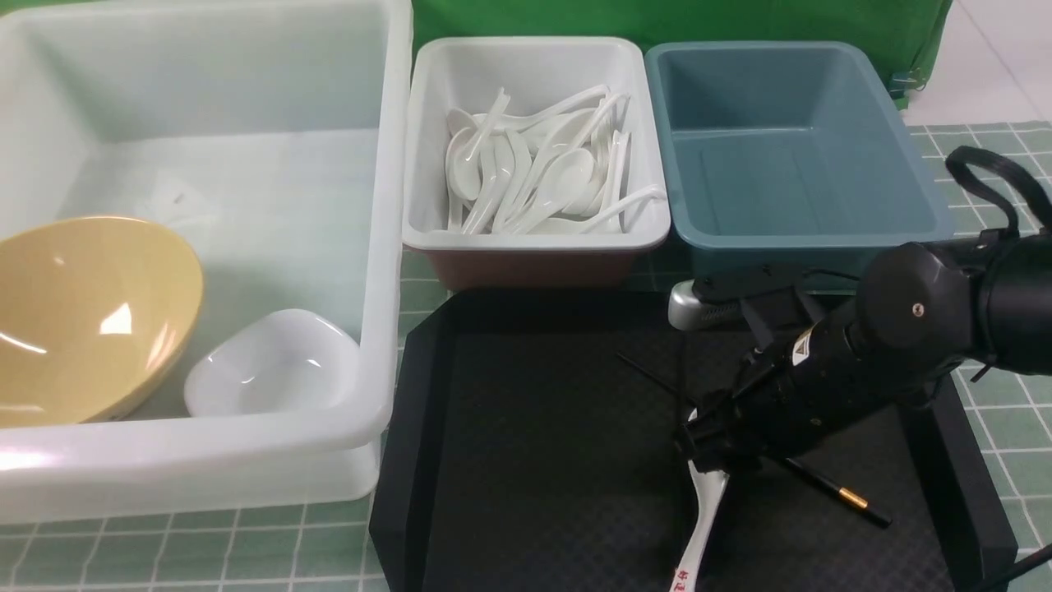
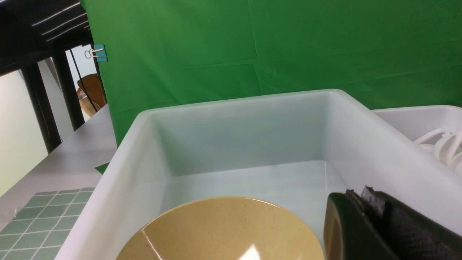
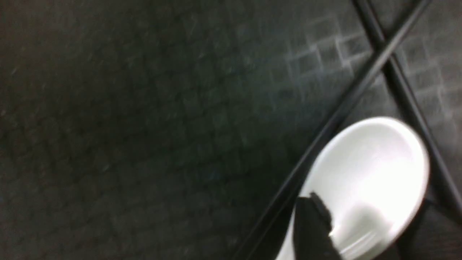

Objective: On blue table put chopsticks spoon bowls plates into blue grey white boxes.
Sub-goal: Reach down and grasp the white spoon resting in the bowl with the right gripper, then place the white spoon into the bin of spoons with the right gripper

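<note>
Right tool (image 1: 699,440) apparently at white spoon (image 1: 708,493)

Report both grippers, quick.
Left gripper: closed, holding nothing.
Right gripper: down at the white spoon; can't tell whether it's gripping.

Spoon (image 1: 708,501) and crossed chopsticks (image 3: 364,74) on tray (image 1: 559,460), behind it two boxes (image 1: 789,242)

A glossy white spoon (image 1: 705,510) is lying on the black tray (image 1: 567,460), its bowl nestling between two crossing black chopsticks (image 1: 830,489).
</note>
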